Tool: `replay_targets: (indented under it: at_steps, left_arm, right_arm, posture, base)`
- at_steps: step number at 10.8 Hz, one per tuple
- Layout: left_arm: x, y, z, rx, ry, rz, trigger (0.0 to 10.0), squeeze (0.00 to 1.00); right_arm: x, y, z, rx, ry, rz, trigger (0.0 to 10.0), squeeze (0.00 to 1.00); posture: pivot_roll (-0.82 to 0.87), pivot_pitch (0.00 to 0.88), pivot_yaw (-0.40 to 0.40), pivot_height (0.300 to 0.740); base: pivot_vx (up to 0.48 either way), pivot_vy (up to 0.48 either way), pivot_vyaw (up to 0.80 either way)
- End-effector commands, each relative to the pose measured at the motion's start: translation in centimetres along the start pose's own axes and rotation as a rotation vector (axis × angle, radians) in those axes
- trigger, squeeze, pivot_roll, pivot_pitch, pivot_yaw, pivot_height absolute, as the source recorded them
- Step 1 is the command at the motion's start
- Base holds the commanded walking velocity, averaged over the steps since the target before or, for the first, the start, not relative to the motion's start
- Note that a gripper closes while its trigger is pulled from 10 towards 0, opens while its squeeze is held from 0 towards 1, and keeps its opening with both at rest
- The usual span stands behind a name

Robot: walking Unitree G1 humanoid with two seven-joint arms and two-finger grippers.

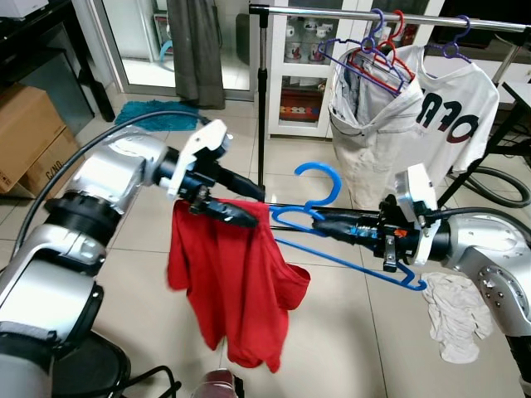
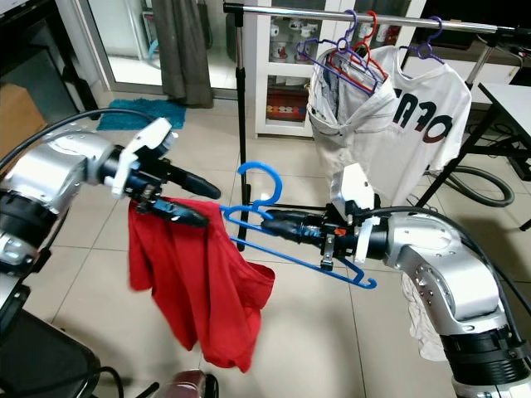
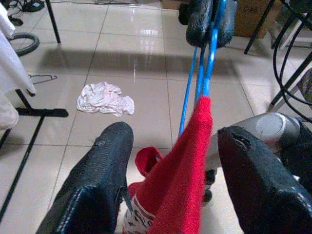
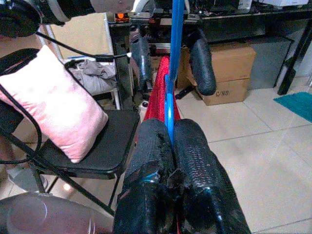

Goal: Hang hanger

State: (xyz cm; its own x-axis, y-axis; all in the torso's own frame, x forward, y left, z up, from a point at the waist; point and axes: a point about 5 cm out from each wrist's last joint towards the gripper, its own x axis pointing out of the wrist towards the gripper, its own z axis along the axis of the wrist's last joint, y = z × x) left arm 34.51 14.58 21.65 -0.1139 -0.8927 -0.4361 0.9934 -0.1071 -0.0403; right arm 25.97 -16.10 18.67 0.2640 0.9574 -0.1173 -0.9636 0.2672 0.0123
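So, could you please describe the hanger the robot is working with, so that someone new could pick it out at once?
Start at the clothes rail, where purple and red hangers carry pale garments. Below and in front of it, the robot's two arms meet over the tiled floor. The blue hanger is pinched flat in the right gripper, a red shirt draped over its far end by the left gripper; it is the only hanger being held.

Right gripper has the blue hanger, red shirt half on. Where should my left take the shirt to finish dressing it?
Grip the red shirt at its bunched top edge beside the blue hanger arm, coming from the robot's left: the cloth hangs slack below, and the left gripper fingers already straddle it.
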Motion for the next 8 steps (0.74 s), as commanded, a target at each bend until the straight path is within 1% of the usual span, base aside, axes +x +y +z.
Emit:
replay_targets:
  at_steps: [1,3,8]
  left_arm:
    - [0.14,0.10,0.51,0.018,0.007,-0.011,0.0,0.00]
    - [0.49,0.15,0.27,0.031,0.059,-0.037,0.0,0.00]
    - [0.85,0.20,0.33,0.042,0.091,-0.066,0.0,0.00]
  right_arm:
    - [0.08,0.22,1.25,-0.062,-0.026,0.024,10.0,0.00]
    - [0.14,0.40,1.29,-0.065,-0.019,0.041,10.0,0.00]
    - [0.18,0.41,1.46,-0.067,-0.019,0.054,10.0,0.00]
  posture:
    - [0.05,0.000,0.046,0.740]
    - [0.05,0.000,0.045,0.740]
    - [0.05,0.000,0.044,0.740]
  base:
    - [0.000,0.000,0.00]
    - [0.000,0.000,0.00]
    - [0.000,0.000,0.00]
